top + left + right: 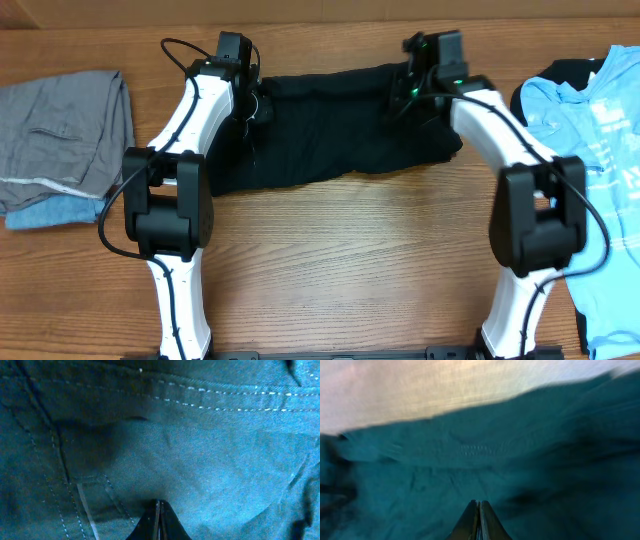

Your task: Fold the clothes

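Both clenched, left end effector and right end effector hold rumpled, stitched black shorts at wooden counter's far edge.

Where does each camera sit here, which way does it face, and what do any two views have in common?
Overhead: fixed above the table, facing straight down on black shorts, grey garments and light blue T-shirt; left arm and right arm show.
Left wrist: on the left arm, facing down, close on stitched shorts fabric; only its closed jaws show.
Right wrist: on the right arm, facing across blurred shorts toward tabletop; only its closed jaws show.
Shared: all three views show the shorts.
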{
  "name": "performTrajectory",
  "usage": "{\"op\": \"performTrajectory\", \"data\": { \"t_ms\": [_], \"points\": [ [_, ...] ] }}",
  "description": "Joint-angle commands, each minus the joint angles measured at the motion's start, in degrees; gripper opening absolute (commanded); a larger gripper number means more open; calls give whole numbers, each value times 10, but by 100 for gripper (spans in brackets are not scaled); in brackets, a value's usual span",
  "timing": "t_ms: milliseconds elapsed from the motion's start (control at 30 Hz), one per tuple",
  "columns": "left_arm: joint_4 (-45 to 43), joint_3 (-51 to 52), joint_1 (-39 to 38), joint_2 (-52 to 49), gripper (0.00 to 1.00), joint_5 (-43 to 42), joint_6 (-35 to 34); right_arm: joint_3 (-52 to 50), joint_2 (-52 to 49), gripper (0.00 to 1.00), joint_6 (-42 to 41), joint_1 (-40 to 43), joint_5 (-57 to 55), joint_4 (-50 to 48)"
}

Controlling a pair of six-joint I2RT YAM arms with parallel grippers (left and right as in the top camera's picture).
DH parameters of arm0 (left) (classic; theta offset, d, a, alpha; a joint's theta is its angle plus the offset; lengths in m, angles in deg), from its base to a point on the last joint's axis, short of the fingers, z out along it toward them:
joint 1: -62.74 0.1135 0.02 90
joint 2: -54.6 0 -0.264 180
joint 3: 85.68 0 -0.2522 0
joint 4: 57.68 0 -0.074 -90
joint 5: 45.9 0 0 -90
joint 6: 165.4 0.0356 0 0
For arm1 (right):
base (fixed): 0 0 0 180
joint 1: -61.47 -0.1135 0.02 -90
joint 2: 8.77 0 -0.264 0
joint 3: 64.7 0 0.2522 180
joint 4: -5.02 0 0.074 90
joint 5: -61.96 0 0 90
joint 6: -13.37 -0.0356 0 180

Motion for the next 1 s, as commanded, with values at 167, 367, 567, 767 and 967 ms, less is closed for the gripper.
{"op": "performTrajectory", "data": {
  "t_ms": [167,367,567,767,967],
  "points": [
    [-21,0,1,8,4,6,6,-5,-93,4,9,-50,2,-114],
    [-15,0,-2,8,4,24,6,-5,-113,4,-34,-53,-124,-209],
    [-9,1,-2,8,4,24,7,-2,-113,4,-74,-33,-169,-308],
    [-10,1,-2,8,4,24,15,80,-113,44,-99,27,-50,-194],
    [-37,-11,-1,9,4,24,15,253,-113,40,15,48,-7,60]
  ]
}}
